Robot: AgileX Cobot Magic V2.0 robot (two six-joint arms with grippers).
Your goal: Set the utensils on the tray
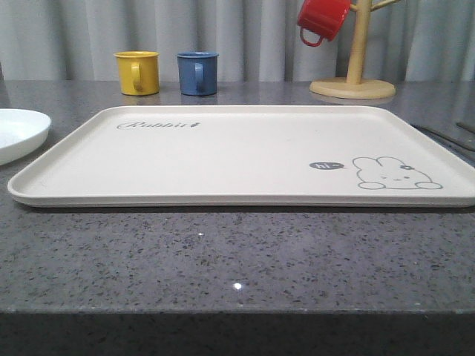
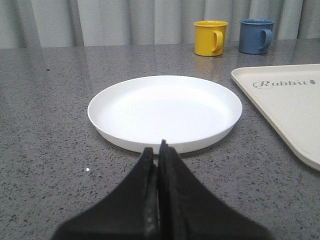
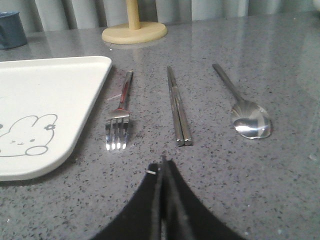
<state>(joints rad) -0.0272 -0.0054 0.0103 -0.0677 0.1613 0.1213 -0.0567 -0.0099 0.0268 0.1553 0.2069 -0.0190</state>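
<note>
You're looking at both grippers closed on nothing: left gripper [image 2: 159,150] sitting just short of the plate [image 2: 165,111], right gripper [image 3: 161,167] facing the fork [image 3: 119,118], chopsticks [image 3: 178,111] and spoon [image 3: 248,115], all lying beside the tray [image 1: 245,152].

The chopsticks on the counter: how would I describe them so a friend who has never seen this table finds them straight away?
Start at the big cream tray with the rabbit drawing. On the grey counter beside its rabbit end lie three metal utensils in a row: the fork nearest the tray, the spoon farthest. The chopsticks are the middle piece: two slim straight sticks lying together, with no tines and no bowl.
</note>
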